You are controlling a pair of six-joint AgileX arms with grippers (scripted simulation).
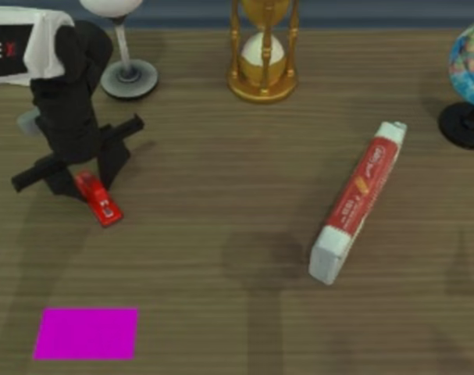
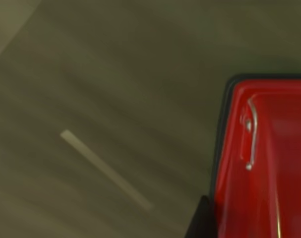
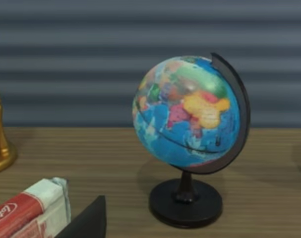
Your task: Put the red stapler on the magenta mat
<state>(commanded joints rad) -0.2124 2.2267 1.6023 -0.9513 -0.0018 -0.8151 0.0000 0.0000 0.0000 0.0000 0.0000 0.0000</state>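
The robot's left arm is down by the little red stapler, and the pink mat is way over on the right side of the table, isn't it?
Not quite. The left gripper is at the red stapler, but the magenta mat lies on the table's left side, near the front edge, as the top view shows.

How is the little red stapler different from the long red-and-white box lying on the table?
The small glossy red stapler is far shorter than the long red-and-white rectangular box. The stapler is red nearly all over with one tiny white mark; the box has white ends and printing along its red face. The stapler lies at the table's left, partly under the left gripper; the box lies on the right, nothing near it. Both are elongated, mainly red and lie askew on the wood.
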